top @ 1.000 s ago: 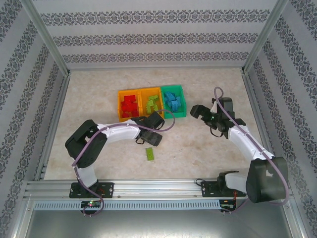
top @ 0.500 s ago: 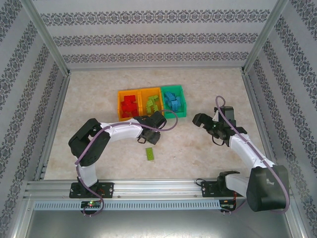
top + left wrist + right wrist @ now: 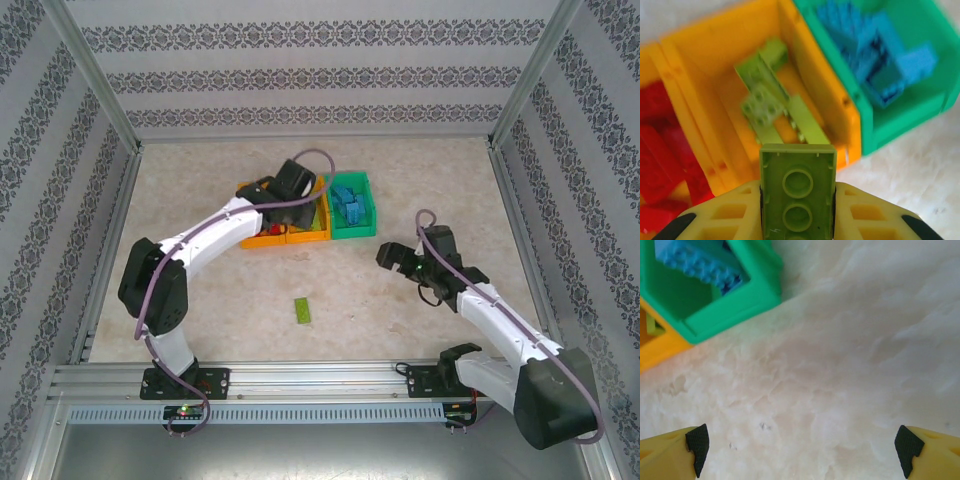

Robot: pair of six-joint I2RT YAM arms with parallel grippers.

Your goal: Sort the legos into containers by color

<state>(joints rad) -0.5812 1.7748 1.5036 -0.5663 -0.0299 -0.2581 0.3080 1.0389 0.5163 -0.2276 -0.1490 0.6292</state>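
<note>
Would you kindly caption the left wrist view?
Left gripper holds a lime brick by the orange bin of lime bricks.

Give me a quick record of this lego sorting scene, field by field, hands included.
Left hand: shut on the held lime brick, at the middle orange bin
Right hand: open, empty, above the table
Middle orange bin: lime bricks
Green bin: blue bricks
Left orange bin: red bricks
Unsorted: loose lime brick on the table

A robot test cell (lab-like): aluminium frame [image 3: 320, 378], patterned wall panels [image 3: 320, 80], marbled tabletop [image 3: 380, 320].
</note>
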